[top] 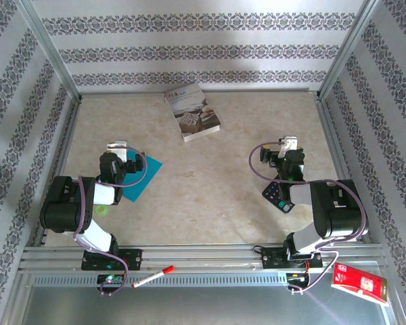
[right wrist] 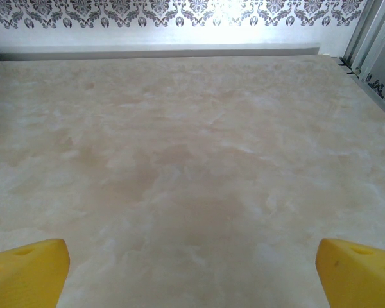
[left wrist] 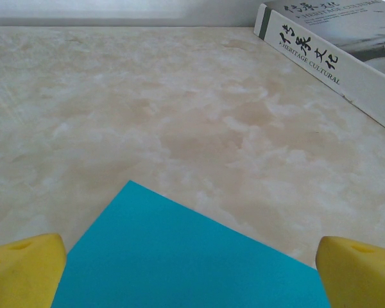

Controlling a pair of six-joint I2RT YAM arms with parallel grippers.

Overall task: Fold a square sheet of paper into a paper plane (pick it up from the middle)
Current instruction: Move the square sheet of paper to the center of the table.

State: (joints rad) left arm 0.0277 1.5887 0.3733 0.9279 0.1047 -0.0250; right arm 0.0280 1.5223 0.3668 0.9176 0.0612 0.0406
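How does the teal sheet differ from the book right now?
The sheet is plain teal; the book is grey-white with print. The sheet is paper-thin; the book is thick. The sheet lies near left; the book far centre. Both lie flat on the table, skewed.

The book is out of your way. Nearer than the book, bare table gives free passage; the square sheet of paper, near-left of the book, lies flat.

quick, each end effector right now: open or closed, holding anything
left end effector: open, holding nothing, over the square sheet of paper
right end effector: open, holding nothing, over the table
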